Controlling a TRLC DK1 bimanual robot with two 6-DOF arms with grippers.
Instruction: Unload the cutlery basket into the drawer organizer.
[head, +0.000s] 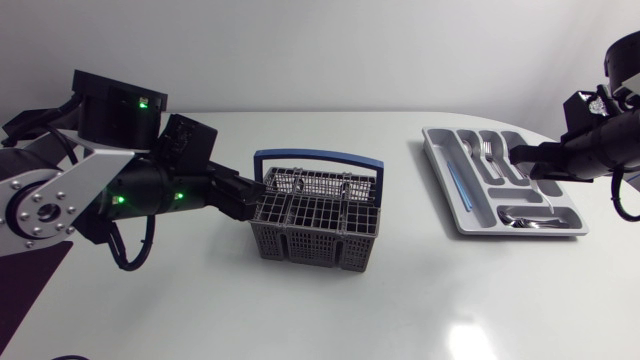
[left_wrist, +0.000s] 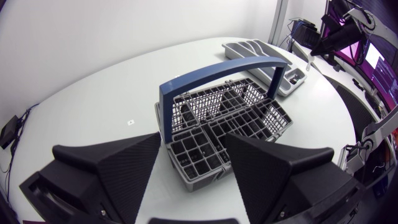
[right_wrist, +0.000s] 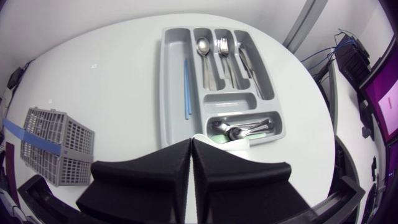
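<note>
Left claw (left_wrist: 193, 139): open. The two fingers stand wide apart at the near end of the cutlery basket (left_wrist: 231, 107). The wrist view does not show whether either finger touches the basket wall.

Cutlery basket: grey mesh, upright on the white table (head: 200, 300) near its middle, with the blue handle (left_wrist: 217, 70) arching across the top.

Right claw (right_wrist: 191, 143): closed, the fingers pressed flat together. It hangs over the near end of the drawer organizer (right_wrist: 166, 74), at the small cross compartment. A pale item (right_wrist: 231, 145) shows just past the fingertips; I cannot tell what it is or whether it is held.

Drawer organizer: grey tray, well apart from the basket, toward my right side. Contents:
- long outer compartment: a blue stick (right_wrist: 185, 87)
- next compartments in turn: spoons (right_wrist: 204, 59), forks (right_wrist: 224, 59), knives (right_wrist: 249, 62)
- cross compartment: small spoons (right_wrist: 245, 129) lying together
</note>
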